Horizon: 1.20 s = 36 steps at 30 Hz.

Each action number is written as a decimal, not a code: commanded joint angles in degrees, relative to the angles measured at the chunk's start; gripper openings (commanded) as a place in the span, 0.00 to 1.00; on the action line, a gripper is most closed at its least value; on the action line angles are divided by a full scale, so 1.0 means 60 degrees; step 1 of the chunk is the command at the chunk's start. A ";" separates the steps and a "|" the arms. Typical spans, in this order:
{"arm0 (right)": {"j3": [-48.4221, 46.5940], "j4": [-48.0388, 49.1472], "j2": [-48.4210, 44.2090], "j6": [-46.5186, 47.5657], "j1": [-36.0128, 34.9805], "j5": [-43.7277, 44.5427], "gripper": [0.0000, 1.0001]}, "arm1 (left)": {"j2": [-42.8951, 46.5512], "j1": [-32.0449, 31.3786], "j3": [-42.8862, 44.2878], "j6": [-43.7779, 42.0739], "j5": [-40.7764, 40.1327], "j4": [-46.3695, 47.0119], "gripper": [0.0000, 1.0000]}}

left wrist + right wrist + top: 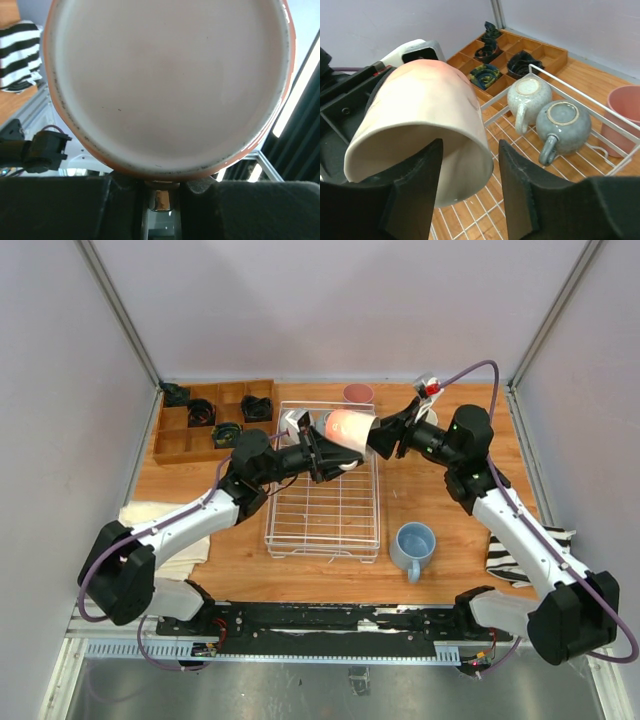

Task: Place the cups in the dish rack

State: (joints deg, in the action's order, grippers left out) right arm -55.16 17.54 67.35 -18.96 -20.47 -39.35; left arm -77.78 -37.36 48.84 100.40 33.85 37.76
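Top external view, near part of the frame: a light blue mug point(413, 545) is seen upright on the surface point(245, 545), just right of the dish rack point(320, 515) and outside it. Not yet loaded. The near and middle stretch of the rack's grid is bare.

Higher in the frame, a pale pink mug point(345, 426) is held on its side in the air over the far end of the rack, between the two arms.

- Left gripper point(318, 448): closed narrowly on the pale pink mug. In the left wrist view the mug's pale base fills the frame, pressed close above the jaws.
- Right gripper point(470, 145): jaws parted to a middling width, one finger in front of the mug's mouth, the other outside the wall. A slit of rack shows between that outer finger and the wall, so no grip is read there. A handover to the left arm is judged likely.

Far end of the rack, right wrist view: a white mug point(527, 97) and a grey-green mug point(565, 125) are lying side by side, bases up, inside the wire. Two of six are counted as loaded.

Beyond the rack's far edge, a pink tumbler point(624, 120) is standing on the surface, outside the wire. A cream-white cup is standing behind the right gripper.

Left to do, by estimate: the pink mug set down, then the blue mug, the tumbler and the cream-white one.
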 commanded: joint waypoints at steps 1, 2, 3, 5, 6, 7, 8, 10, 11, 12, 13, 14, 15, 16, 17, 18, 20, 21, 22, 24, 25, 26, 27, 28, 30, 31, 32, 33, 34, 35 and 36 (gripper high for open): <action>0.0284 -0.0199 -0.0408 0.0264 -0.0068 0.0633 0.55 | 0.0682 -0.0031 -0.0023 -0.1237 -0.0605 -0.0524 0.01; 0.0330 -0.0272 -0.0498 0.0317 -0.0043 0.0814 0.59 | 0.0762 -0.0032 -0.0001 -0.1512 -0.0752 -0.0959 0.01; 0.0400 -0.0404 -0.0618 0.0353 -0.0007 0.0998 0.62 | 0.0847 -0.0020 0.0055 -0.1852 -0.0895 -0.1415 0.01; 0.0556 -0.0539 -0.0784 0.0344 0.0123 0.1186 0.64 | 0.0957 -0.0013 0.0292 -0.2710 -0.1272 -0.2666 0.00; 0.0619 -0.0587 -0.0851 0.0292 0.0181 0.1278 0.65 | 0.1001 -0.0013 0.0412 -0.3091 -0.1502 -0.3192 0.00; 0.0647 -0.0700 -0.0898 0.0256 0.0241 0.1308 0.67 | 0.1029 -0.0013 0.0610 -0.3759 -0.1819 -0.3919 0.00; 0.0656 -0.0835 -0.0938 0.0243 0.0283 0.1413 0.68 | 0.1038 -0.0013 0.0838 -0.4305 -0.2169 -0.4636 0.00; 0.0607 -0.1280 -0.1032 0.0241 0.0301 0.1789 0.74 | 0.0993 -0.0013 0.1366 -0.5326 -0.2945 -0.6160 0.01; 0.0544 -0.1555 -0.1060 0.0241 0.0304 0.2020 0.77 | 0.0958 -0.0013 0.1638 -0.5834 -0.3341 -0.6804 0.01; 0.0450 -0.1857 -0.1074 0.0239 0.0298 0.2196 0.84 | 0.0917 -0.0020 0.1879 -0.6199 -0.3786 -0.7404 0.01; 0.0367 -0.2162 -0.1092 0.0259 0.0312 0.2381 0.93 | 0.0885 -0.0014 0.2061 -0.6486 -0.4162 -0.7869 0.01; 0.0253 -0.2499 -0.1095 0.0254 0.0320 0.2581 1.00 | 0.0835 -0.0013 0.2219 -0.6768 -0.4673 -0.8237 0.00; 0.0145 -0.2784 -0.1100 0.0230 0.0313 0.2757 0.99 | 0.0750 -0.0017 0.2383 -0.7026 -0.5051 -0.8592 0.00; 0.0060 -0.3045 -0.1114 0.0249 0.0318 0.2850 0.99 | 0.0659 -0.0013 0.2529 -0.7190 -0.5369 -0.8919 0.00; -0.0026 -0.3265 -0.1138 0.0260 0.0313 0.2964 0.99 | 0.0550 -0.0013 0.2613 -0.7315 -0.5590 -0.9124 0.01; -0.0079 -0.3440 -0.1177 0.0280 0.0318 0.3032 0.98 | 0.0467 -0.0013 0.2629 -0.7474 -0.5733 -0.9146 0.01; -0.0120 -0.3596 -0.1326 0.0378 0.0319 0.3114 0.98 | 0.0256 -0.0027 0.2682 -0.7520 -0.6014 -0.9331 0.01; -0.0110 -0.3656 -0.1411 0.0414 0.0313 0.3169 0.98 | 0.0161 -0.0035 0.2705 -0.7543 -0.6213 -0.9399 0.01; -0.0081 -0.3681 -0.1521 0.0444 0.0328 0.3200 0.98 | 0.0062 -0.0053 0.2741 -0.7517 -0.6438 -0.9599 0.01; -0.0038 -0.3731 -0.1657 0.0480 0.0338 0.3201 0.99 | -0.0154 -0.0091 0.2847 -0.7523 -0.6918 -0.9855 0.00; -0.0020 -0.3777 -0.1724 0.0494 0.0352 0.3184 0.98 | -0.0236 -0.0120 0.2903 -0.7481 -0.7216 -1.0007 0.00; 0.0003 -0.3806 -0.1759 0.0505 0.0374 0.3163 0.98 | -0.0285 -0.0160 0.2903 -0.7421 -0.7499 -1.0101 0.01; 0.0007 -0.3836 -0.1793 0.0477 0.0393 0.3130 0.98 | -0.0324 -0.0196 0.2875 -0.7374 -0.7794 -1.0112 0.00; 0.0014 -0.3846 -0.1825 0.0470 0.0425 0.3061 0.98 | -0.0362 -0.0243 0.2874 -0.7307 -0.8080 -1.0138 0.00; 0.0010 -0.3839 -0.1870 0.0481 0.0450 0.2990 0.98 | -0.0512 -0.0310 0.2910 -0.7157 -0.8590 -1.0264 0.01; 0.0008 -0.3845 -0.1889 0.0487 0.0456 0.2973 0.98 | -0.0601 -0.0343 0.2968 -0.7112 -0.8815 -1.0314 0.01; 0.0023 -0.3846 -0.1905 0.0488 0.0479 0.2952 0.98 | -0.0720 -0.0387 0.3078 -0.7077 -0.9046 -1.0408 0.01; 0.0023 -0.3850 -0.1910 0.0482 0.0489 0.2924 0.98 | -0.0869 -0.0437 0.3207 -0.7070 -0.9269 -1.0512 0.00; 0.0034 -0.3847 -0.1900 0.0496 0.0495 0.2893 0.98 | -0.1041 -0.0469 0.3388 -0.7055 -0.9493 -1.0686 0.00; 0.0037 -0.3846 -0.1891 0.0502 0.0507 0.2863 0.98 | -0.1213 -0.0511 0.3568 -0.7051 -0.9735 -1.0841 0.00; 0.0050 -0.3846 -0.1885 0.0497 0.0520 0.2847 0.98 | -0.1392 -0.0544 0.3720 -0.7038 -0.9968 -1.0959 0.01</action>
State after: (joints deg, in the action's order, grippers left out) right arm -53.76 -5.06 56.84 -16.93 -18.70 -21.47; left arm -83.88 -39.57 65.30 57.71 -16.08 -28.86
